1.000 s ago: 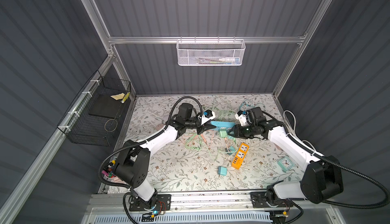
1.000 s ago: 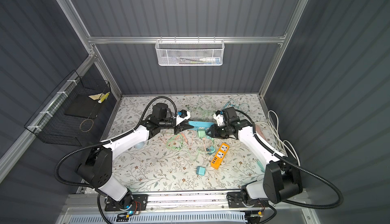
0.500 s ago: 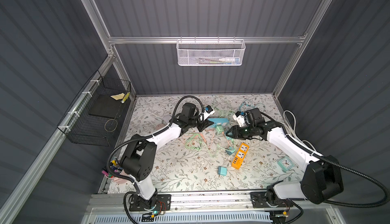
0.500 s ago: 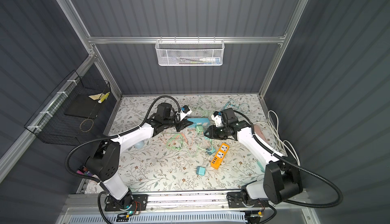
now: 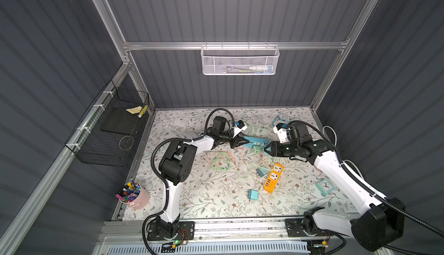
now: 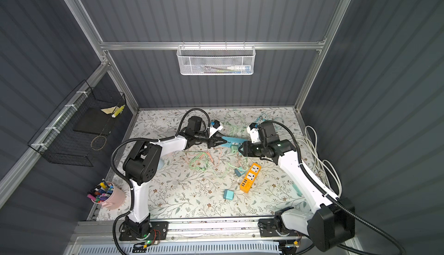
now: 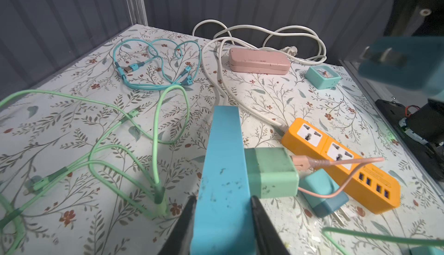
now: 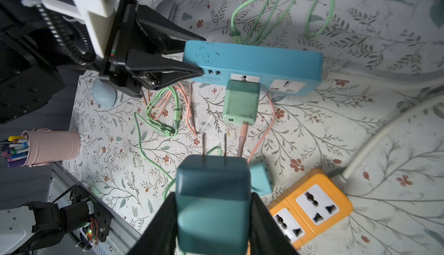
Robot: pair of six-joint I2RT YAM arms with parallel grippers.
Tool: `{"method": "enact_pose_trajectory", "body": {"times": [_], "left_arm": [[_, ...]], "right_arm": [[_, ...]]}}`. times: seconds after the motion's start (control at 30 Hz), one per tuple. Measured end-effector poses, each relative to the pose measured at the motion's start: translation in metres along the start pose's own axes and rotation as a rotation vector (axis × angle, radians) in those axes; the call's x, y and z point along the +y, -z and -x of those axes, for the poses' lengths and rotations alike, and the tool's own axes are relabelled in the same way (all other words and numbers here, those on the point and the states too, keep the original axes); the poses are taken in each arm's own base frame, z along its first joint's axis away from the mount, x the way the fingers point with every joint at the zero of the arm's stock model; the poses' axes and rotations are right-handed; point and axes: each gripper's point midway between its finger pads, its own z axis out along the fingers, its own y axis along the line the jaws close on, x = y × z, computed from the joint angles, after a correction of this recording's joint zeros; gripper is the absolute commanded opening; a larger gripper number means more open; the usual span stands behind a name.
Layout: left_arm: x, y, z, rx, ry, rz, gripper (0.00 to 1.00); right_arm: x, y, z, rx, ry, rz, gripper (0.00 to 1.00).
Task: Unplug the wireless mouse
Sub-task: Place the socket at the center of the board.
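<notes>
In the right wrist view the right gripper [image 8: 213, 197] had its jaws pressed against both sides of the teal adapter [image 8: 212, 177], whose 2 prongs were bare and clear of any socket. Facing it, the left gripper [image 8: 197, 56] pinched only the end of the blue power strip [image 8: 252, 59]. The strip appeared turned on its side and lifted off the table [image 8: 336, 126]. A green adapter [image 8: 240, 102] with a pink cable [image 8: 242, 136] sat in 1 of its sockets. A green cable [image 8: 140, 143] seemed to run from under the teal adapter into the tangle. A fast pull back could therefore snag it, drag loose things, or twist the adapter out of the grip. With so short a hold, the strip could swing or drop and jerk the pink cable. The wireless mouse was probably the pale blue dome [image 8: 104, 95] under the left arm, though a grey rounded shape [image 8: 168, 7] nearby might be it. No lead could be traced to either, so the adapter in hand might not be the mouse's.
</notes>
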Motion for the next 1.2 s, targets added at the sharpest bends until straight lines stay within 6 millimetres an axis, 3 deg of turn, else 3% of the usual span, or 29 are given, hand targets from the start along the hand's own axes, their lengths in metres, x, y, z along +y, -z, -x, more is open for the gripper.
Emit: {"method": "enact_pose_trajectory", "body": {"times": [0.03,0.07,0.1,0.13,0.17,0.33,0.43,0.5,0.57,0.7,0.8,0.9,1.03,1.2], "left_arm": [[0.003,-0.004,-0.002,-0.002,0.001,-0.003,0.03],[0.007,-0.008,-0.003,-0.003,0.002,-0.004,0.23],[0.009,-0.012,-0.004,-0.003,-0.001,-0.003,0.48],[0.01,-0.014,-0.005,-0.003,-0.003,0.001,0.88],[0.01,-0.015,-0.004,-0.004,-0.002,0.004,1.0],[0.011,-0.012,0.01,-0.043,-0.024,0.037,1.0],[0.003,0.002,0.02,-0.044,-0.017,0.079,1.0],[-0.005,0.017,0.04,-0.064,-0.031,0.106,1.0],[-0.021,0.035,0.069,-0.103,-0.066,0.114,1.0],[-0.071,0.078,0.122,-0.203,-0.178,0.059,1.0],[-0.103,0.093,0.135,-0.223,-0.222,-0.002,1.0],[-0.123,0.096,0.122,-0.164,-0.227,-0.03,1.0],[-0.144,0.104,0.085,-0.034,-0.2,-0.046,1.0],[-0.173,0.128,0.046,0.107,-0.203,-0.015,0.98]], "right_arm": [[-0.001,0.0,-0.001,0.002,-0.002,-0.004,0.08],[-0.001,0.001,-0.002,0.004,-0.003,-0.007,0.08],[-0.001,0.002,-0.002,0.004,-0.005,-0.009,0.08],[-0.001,0.003,-0.002,0.002,-0.006,-0.009,0.08],[0.0,0.005,-0.002,-0.002,-0.005,-0.008,0.08],[0.008,0.016,-0.002,-0.015,0.0,0.022,0.08],[0.021,0.024,0.005,-0.028,0.011,0.073,0.08],[0.037,0.034,0.016,-0.051,0.025,0.129,0.08],[0.052,0.046,0.029,-0.081,0.044,0.182,0.08],[0.079,0.072,0.056,-0.15,0.09,0.251,0.08],[0.092,0.089,0.07,-0.192,0.12,0.276,0.08],[0.1,0.103,0.076,-0.213,0.14,0.289,0.09],[0.107,0.124,0.08,-0.243,0.17,0.281,0.1],[0.113,0.162,0.083,-0.316,0.218,0.246,0.1]]}}
